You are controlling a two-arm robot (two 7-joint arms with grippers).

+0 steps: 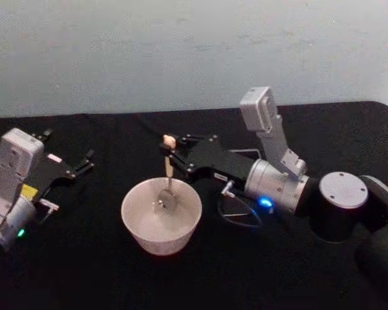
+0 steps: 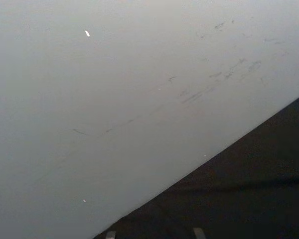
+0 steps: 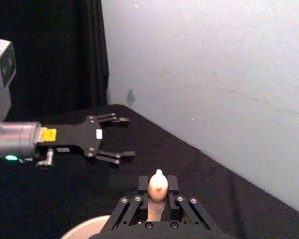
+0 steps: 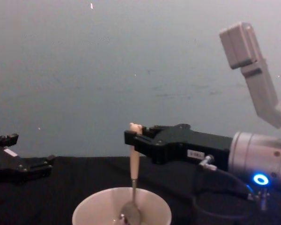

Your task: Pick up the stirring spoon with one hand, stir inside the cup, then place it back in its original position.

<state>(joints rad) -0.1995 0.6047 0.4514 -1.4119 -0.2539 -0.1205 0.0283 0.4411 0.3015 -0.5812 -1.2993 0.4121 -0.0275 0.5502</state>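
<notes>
Currently held: slim stirring spoon with peach-pink handle and small metal bowl, upright, its bowl down inside the wide round cream-white cup.
Right gripper: black, flat-jawed, clamped on the handle just under its knobbed top.
Handling: probably light and stiff — the smooth, thin handle may pivot. A high, firm hold suits stirring.
Left gripper: black, fingers spread, idle at the left — well apart from the cup.

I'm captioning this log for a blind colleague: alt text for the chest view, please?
The black right gripper holds the peach-handled metal stirring spoon upright, its bowl inside the wide cream-white cup on the black table. The black left gripper rests open at the left edge.
</notes>
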